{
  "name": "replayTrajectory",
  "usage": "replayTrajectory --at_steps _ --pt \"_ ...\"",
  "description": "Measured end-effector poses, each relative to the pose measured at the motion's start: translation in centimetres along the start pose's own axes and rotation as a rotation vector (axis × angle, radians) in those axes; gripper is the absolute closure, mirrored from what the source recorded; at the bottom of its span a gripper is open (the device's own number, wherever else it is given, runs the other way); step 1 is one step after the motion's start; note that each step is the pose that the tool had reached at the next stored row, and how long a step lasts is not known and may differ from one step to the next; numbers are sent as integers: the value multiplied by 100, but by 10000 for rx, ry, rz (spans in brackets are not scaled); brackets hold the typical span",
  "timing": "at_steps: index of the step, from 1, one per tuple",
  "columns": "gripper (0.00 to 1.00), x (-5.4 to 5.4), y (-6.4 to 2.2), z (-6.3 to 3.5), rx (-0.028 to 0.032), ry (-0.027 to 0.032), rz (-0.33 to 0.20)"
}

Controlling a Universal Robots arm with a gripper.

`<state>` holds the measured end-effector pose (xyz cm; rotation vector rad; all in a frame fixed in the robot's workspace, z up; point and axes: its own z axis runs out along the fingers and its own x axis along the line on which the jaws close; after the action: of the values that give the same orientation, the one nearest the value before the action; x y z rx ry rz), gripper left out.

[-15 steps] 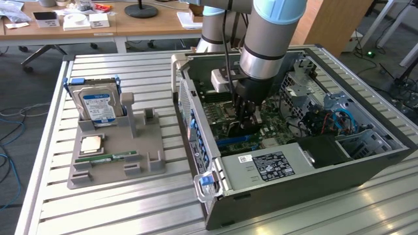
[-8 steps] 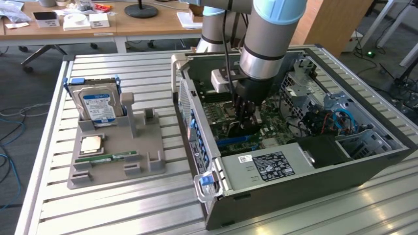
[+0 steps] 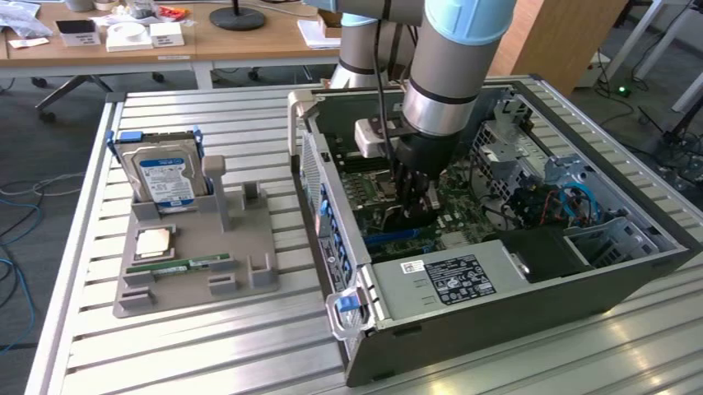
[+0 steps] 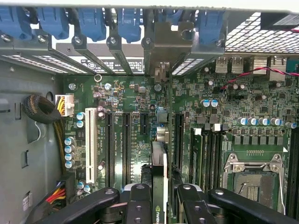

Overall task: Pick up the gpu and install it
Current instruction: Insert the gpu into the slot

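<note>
Fingers matte black, jointed, clamped on gpu: thin dark card seen edge-on, upright over green motherboard slots. Pale metal bracket meets blue plastic clips at perforated rear wall. Seated or not, cannot tell. Gripper deep inside grey steel case. Exterior view: grey moulded tray at 9 o'clock of case, hard drive upright in it. Ribbed aluminium table; wooden desks at 12 o'clock; grey carpet.
</note>
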<state>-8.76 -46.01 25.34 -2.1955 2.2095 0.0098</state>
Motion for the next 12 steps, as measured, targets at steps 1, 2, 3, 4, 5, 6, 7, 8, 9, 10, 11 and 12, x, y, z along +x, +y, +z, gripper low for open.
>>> replayTrajectory --at_steps 1,2,3,4,5,6,7,8,9,10,11,12 --pt "74 0 0 5 0 0 1" --pt "74 0 0 9 0 0 0" --pt "74 0 0 15 1 -1 0" --pt "74 0 0 19 0 0 0" --pt "74 0 0 25 0 0 0" --pt "74 1 1 31 0 0 0" --pt "74 1 1 36 -1 0 0" --pt "74 1 1 43 0 0 1" --pt "74 1 1 47 -1 3 0" --pt "74 2 1 51 -3 6 1" --pt "74 2 2 56 -5 8 1" --pt "74 2 2 60 -5 9 1"
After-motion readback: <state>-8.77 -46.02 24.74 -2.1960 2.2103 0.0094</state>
